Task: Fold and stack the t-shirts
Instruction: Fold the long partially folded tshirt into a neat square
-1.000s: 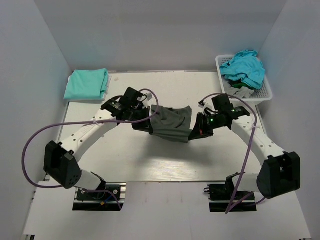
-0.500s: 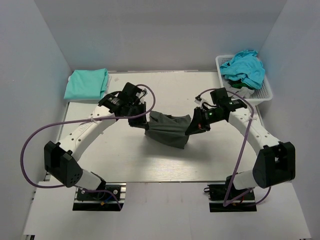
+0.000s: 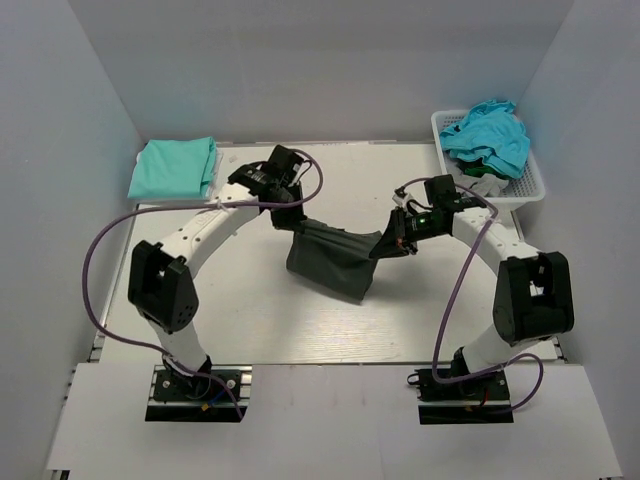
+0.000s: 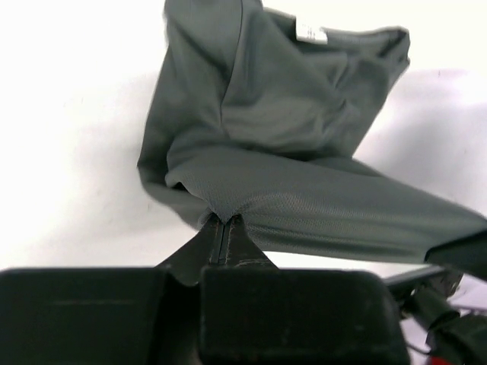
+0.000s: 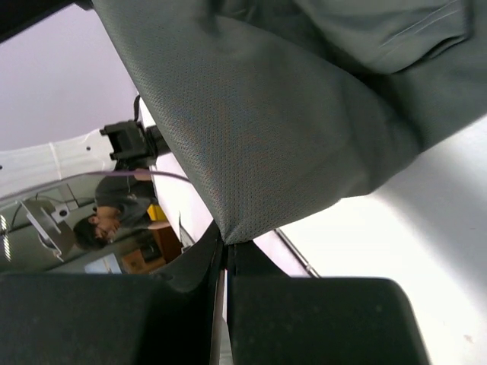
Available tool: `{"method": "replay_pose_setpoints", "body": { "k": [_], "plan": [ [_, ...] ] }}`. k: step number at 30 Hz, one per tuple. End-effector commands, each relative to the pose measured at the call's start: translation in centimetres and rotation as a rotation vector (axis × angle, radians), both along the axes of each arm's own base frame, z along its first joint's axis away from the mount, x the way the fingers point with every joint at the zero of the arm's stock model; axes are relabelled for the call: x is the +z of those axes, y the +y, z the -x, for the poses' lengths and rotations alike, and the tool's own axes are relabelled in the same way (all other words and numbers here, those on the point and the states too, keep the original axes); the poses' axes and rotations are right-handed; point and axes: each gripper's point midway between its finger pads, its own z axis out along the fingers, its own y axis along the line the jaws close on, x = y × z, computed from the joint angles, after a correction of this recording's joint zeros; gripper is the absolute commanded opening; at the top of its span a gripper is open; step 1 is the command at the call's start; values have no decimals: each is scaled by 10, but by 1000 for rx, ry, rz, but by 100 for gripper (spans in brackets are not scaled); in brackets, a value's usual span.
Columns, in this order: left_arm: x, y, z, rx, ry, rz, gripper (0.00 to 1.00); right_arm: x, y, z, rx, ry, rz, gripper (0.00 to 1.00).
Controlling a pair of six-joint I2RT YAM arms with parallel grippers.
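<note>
A dark charcoal t-shirt (image 3: 330, 262) hangs between both arms over the middle of the table, its lower part drooping toward the surface. My left gripper (image 3: 294, 224) is shut on the shirt's left upper corner; in the left wrist view its jaws (image 4: 221, 226) pinch a point of cloth, with the white neck label (image 4: 310, 32) at the top. My right gripper (image 3: 383, 248) is shut on the right upper corner, cloth (image 5: 289, 122) bunched at the tips (image 5: 226, 247). A folded mint-green t-shirt (image 3: 174, 167) lies at the far left.
A white lattice basket (image 3: 524, 183) at the far right holds a crumpled turquoise t-shirt (image 3: 488, 135) with grey cloth beneath. Grey walls close in the table on three sides. Purple cables loop off both arms.
Both grippers have carried the charcoal shirt toward the far side of the table and moved a little closer together. The cloth now hangs lower and narrower between them.
</note>
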Motion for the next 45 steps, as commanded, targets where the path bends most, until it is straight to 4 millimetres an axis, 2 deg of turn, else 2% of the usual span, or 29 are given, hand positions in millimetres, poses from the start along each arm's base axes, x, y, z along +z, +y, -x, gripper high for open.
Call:
{"method": "replay_pose_setpoints", "body": {
  "k": [1, 2, 6, 9, 11, 13, 14, 15, 18, 22, 23, 24, 25, 26, 27, 28, 29, 30, 31, 33, 34, 36, 37, 40, 42, 43, 45],
  "plan": [
    [15, 17, -37, 86, -94, -45, 0, -4, -9, -20, -38, -12, 26, 0],
    [7, 18, -43, 95, -78, -56, 0, -6, -12, -26, -49, -24, 37, 0],
    [4, 18, -60, 96, -84, -64, 0, -14, -16, -46, -89, -27, 35, 0],
    [-4, 11, -74, 87, -88, -68, 0, -20, -19, -60, -127, -41, 38, 0],
    [-16, 8, -83, 78, -78, -64, 0, -29, -21, -68, -142, -41, 46, 0],
    [-19, 0, -91, 59, -85, -43, 0, -37, -21, -74, -151, -36, 57, 0],
    [-30, 1, -95, 63, -67, -44, 0, -43, -23, -78, -166, -23, 68, 0],
    [-26, -3, -103, 55, -91, -37, 0, -47, -27, -85, -190, -38, 92, 0],
    [-31, -7, -116, 60, -99, -43, 0, -61, -36, -104, -243, -80, 166, 0],
    [-31, -14, -131, 45, -149, -29, 0, -67, -44, -122, -290, -124, 210, 0],
    [-35, -20, -131, 30, -139, -9, 7, -66, -41, -127, -290, -143, 204, 4],
    [-41, -19, -131, 21, -130, -19, 15, -72, -42, -129, -293, -127, 209, 23],
    [-36, -22, -133, 17, -137, -6, 22, -71, -41, -133, -293, -132, 207, 38],
    [-42, -22, -133, 16, -128, -11, 39, -73, -41, -133, -288, -121, 210, 72],
    [-32, -25, -137, 2, -151, 2, 57, -67, -40, -139, -287, -134, 208, 90],
    [-30, -25, -136, 2, -150, 1, 76, -63, -39, -139, -287, -143, 200, 91],
    [-30, -23, -137, 1, -157, -12, 100, -60, -38, -140, -282, -157, 200, 91],
    [-18, -23, -137, 2, -177, -2, 100, -54, -37, -143, -281, -183, 193, 91],
    [-16, -22, -135, 2, -184, 2, 100, -41, -37, -144, -285, -221, 181, 91],
    [-15, -19, -131, -5, -199, 3, 100, -35, -34, -142, -291, -251, 159, 91],
    [-1, -19, -127, -9, -224, 25, 100, -25, -33, -135, -289, -276, 148, 91],
    [-5, -21, -119, -28, -224, 55, 100, -21, -29, -127, -271, -304, 134, 91],
    [-4, -31, -110, -62, -229, 97, 100, -19, -26, -122, -256, -321, 131, 91],
    [-4, -48, -97, -133, -215, 182, 100, -25, -18, -114, -227, -345, 132, 91],
    [-9, -62, -88, -193, -185, 254, 100, -27, -3, -106, -184, -340, 103, 91],
    [-18, -62, -86, -192, -166, 246, 100, -24, 3, -107, -170, -361, 72, 91],
    [-22, -64, -87, -190, -156, 256, 100, -31, 15, -98, -137, -356, 67, 91]
  ]
}}
